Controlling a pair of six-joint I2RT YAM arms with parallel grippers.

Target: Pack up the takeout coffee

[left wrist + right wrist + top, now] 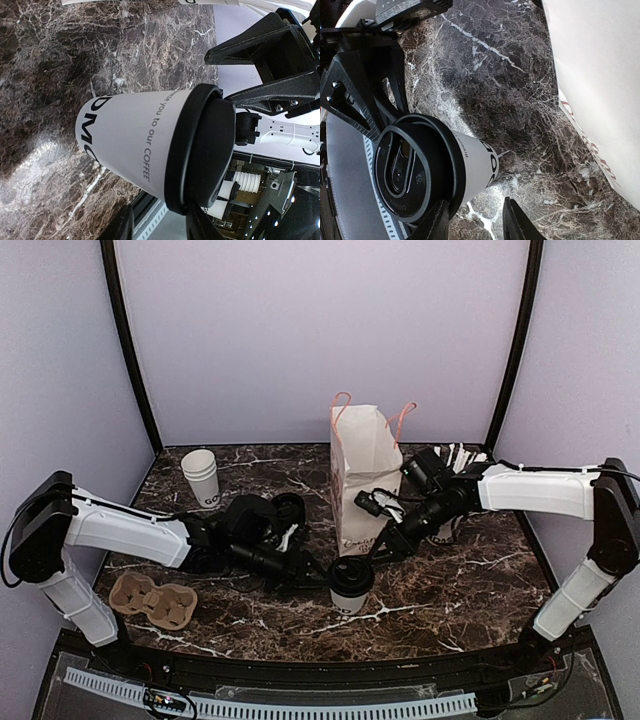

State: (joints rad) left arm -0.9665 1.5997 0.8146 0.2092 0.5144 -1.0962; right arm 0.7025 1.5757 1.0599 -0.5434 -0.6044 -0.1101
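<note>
The takeout coffee (351, 585), a small white paper cup with dark lettering and a black lid, stands upright on the marble table (470, 580) in front of the paper bag (362, 475). My left gripper (318, 570) is open just left of the cup. In the left wrist view the cup (145, 145) lies just beyond my open fingertips (157, 225). My right gripper (378, 550) is open just above and right of the cup. In the right wrist view the cup (470, 167) sits beside my left finger (436, 222), and the gripper (475, 220) holds nothing.
The white paper bag with pink handles stands open behind the cup and also shows in the right wrist view (600, 75). Nested white cups (201, 477) stand at the back left. A cardboard cup carrier (152, 600) lies at the front left. A cup of straws (455, 455) stands behind my right arm.
</note>
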